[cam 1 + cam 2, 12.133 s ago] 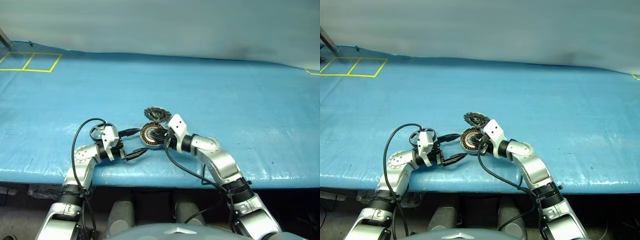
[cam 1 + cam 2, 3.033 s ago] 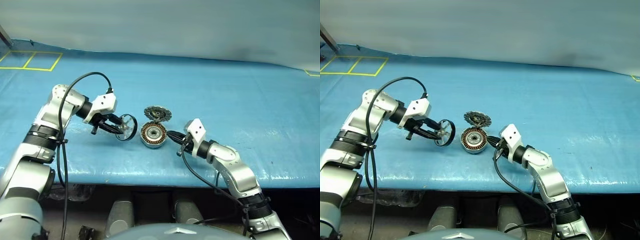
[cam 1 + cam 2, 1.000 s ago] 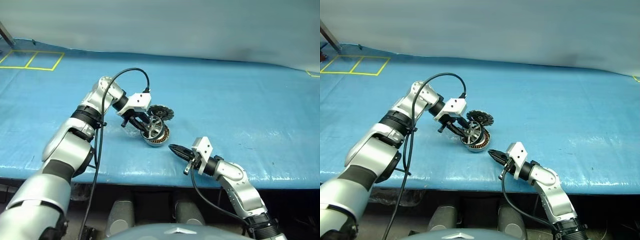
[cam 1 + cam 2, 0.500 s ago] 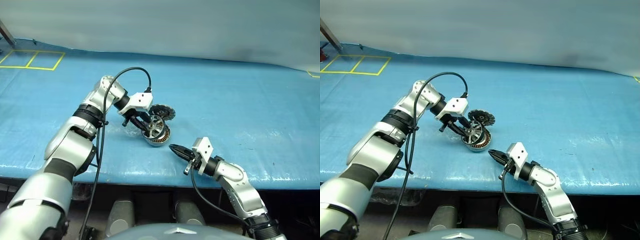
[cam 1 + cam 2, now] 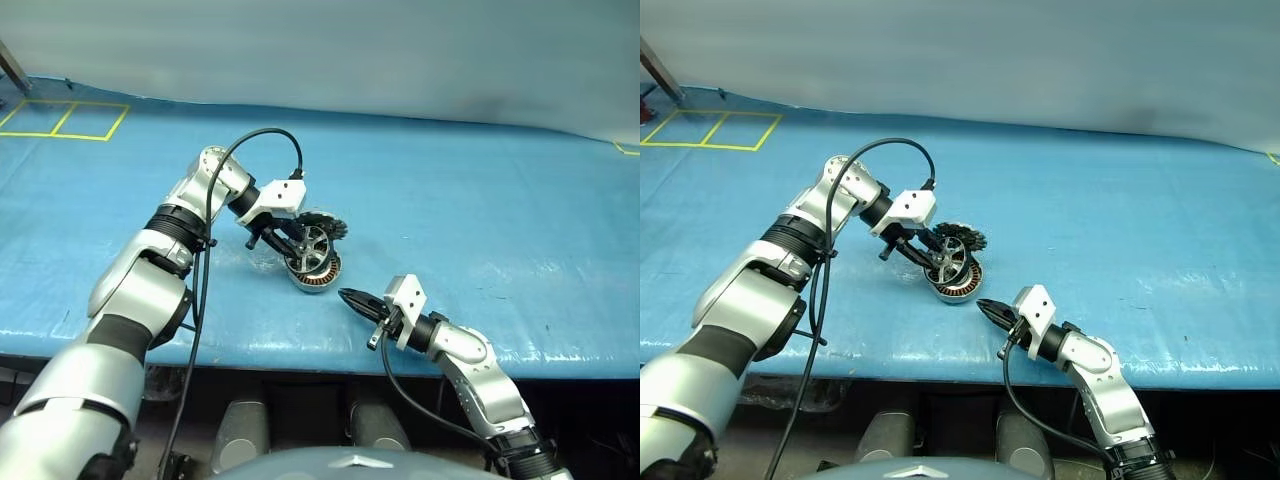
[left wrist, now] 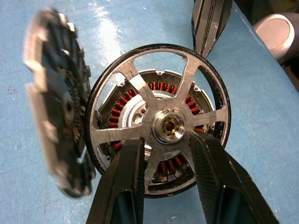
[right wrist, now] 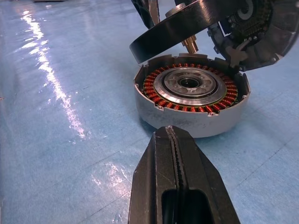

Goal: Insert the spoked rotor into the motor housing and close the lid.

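Rotor poised over the open housing

Blue plastic sheeting covers the tabletop (image 5: 480, 200), and near its front edge sits the motor housing (image 7: 191, 100), a small round silver-rimmed puck with copper-brown windings around a pale hub. Its lid (image 6: 53, 116), a grey toothed disc, stands tipped open at the far rim. The left claw (image 6: 166, 161) pinches the spoked rotor (image 6: 159, 122), a thin silver wheel-like ring, by a spoke near the hub, holding it tilted just above the housing, one edge low. The right claw (image 7: 174, 154), fingers pressed together and holding nothing, rests just in front of the housing. To seat it well, I would level the ring, centre the brass hub pin over the bore, lower straight, and release only once it sits flush, keeping clear of the lid
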Motion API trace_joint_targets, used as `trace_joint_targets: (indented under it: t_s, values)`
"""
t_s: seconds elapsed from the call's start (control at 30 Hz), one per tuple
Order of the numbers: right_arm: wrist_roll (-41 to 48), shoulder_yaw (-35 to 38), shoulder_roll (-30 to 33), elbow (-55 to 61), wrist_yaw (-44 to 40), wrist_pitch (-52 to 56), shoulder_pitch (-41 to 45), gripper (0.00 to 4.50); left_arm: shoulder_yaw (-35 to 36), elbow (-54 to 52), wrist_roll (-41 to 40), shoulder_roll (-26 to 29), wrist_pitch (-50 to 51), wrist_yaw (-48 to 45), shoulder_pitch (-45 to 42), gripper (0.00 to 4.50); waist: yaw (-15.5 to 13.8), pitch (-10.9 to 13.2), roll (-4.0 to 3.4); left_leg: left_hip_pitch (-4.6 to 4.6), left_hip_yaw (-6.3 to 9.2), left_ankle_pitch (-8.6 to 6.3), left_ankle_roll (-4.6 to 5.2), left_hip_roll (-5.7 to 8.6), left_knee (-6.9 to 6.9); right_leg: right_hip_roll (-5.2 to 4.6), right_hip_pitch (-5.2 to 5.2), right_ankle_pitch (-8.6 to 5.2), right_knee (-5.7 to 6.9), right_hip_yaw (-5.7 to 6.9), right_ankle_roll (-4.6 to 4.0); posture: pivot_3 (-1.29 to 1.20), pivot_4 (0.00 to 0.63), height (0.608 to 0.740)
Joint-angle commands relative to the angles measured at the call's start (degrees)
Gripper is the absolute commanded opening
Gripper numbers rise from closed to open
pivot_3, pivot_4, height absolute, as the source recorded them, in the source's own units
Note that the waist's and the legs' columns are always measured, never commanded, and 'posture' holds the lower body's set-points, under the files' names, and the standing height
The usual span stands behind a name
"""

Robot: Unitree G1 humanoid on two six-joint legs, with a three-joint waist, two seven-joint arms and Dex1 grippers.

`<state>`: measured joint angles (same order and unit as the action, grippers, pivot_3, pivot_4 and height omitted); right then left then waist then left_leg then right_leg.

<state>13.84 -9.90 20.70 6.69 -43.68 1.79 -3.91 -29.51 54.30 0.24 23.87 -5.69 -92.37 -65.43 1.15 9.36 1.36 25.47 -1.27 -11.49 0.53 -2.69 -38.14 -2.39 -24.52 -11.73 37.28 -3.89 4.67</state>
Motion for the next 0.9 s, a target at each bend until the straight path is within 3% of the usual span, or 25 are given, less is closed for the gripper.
trace_joint_targets:
  t_s: [0.03,0.9]
  values:
    - [0.1,0.3,-0.2,0.5,0.1,-1.1,-0.2,0.0,1.0,-0.7,-1.8,0.3,0.3,-0.1,-2.3,1.27,0.0,0.0,0.0,0.0,0.0,0.0,0.0,0.0,0.0,0.0,0.0,0.0,0.0,0.0,0.0,0.0,0.15,0.74]
    - [-0.6,0.2,-0.4,0.9,1.2,-1.6,-0.4,0.0,-1.6,1.8,0.9,-0.2,-3.9,-0.1,-1.2,1.27,0.1,0.0,0.0,0.0,0.0,0.0,0.0,0.0,0.0,0.0,0.0,0.0,0.0,0.0,0.0,0.0,0.15,0.74]
